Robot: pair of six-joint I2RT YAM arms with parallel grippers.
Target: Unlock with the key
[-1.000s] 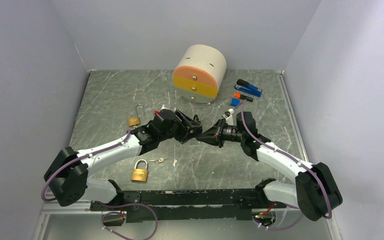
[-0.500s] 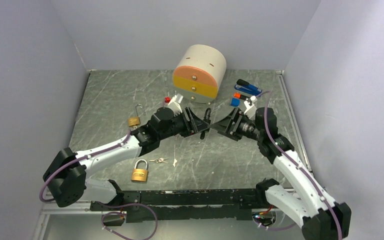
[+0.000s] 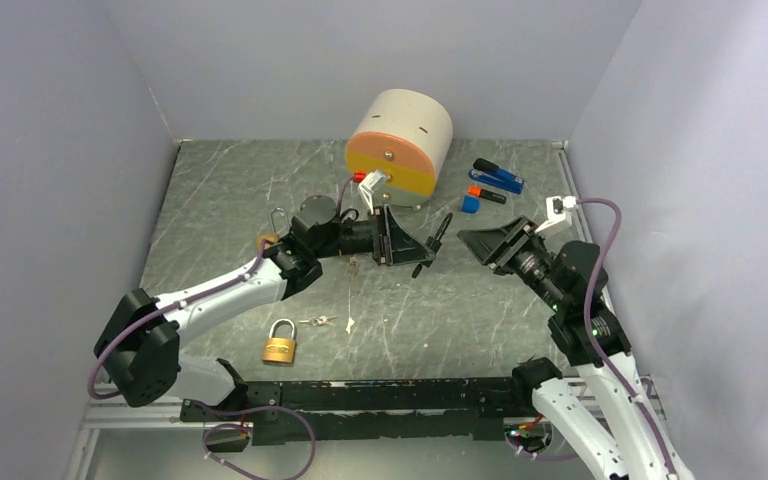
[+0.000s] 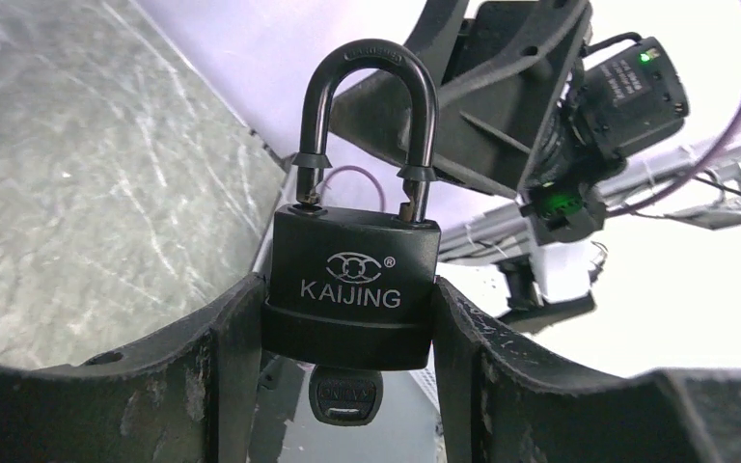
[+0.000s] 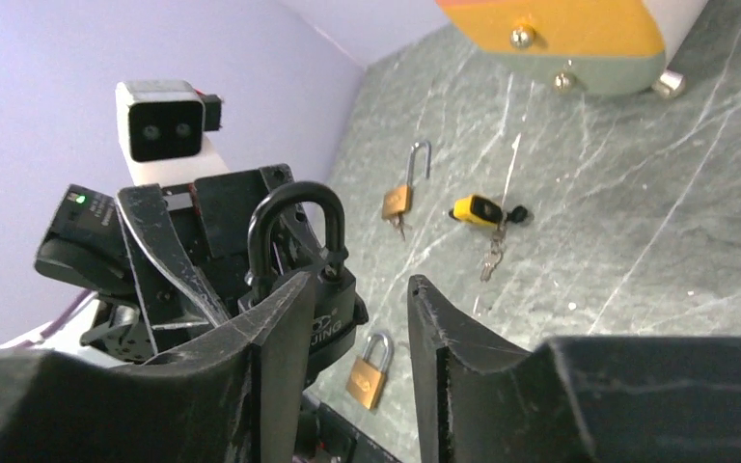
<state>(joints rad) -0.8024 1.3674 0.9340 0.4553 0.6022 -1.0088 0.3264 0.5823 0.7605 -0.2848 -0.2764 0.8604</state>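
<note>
Showing black padlock [image 4: 352,289], key [image 4: 345,395] inserted.

Bright, even light; overexposed wrist backgrounds.

Black padlock [image 5: 331,313] beyond parted right end effector [image 5: 359,289]

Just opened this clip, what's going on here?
The left gripper holds a black padlock in its jaws, with a key seated in the bottom. The right gripper sits apart from it, jaws open and empty. The shackle looks raised on one side, so the lock may already be open.
</note>
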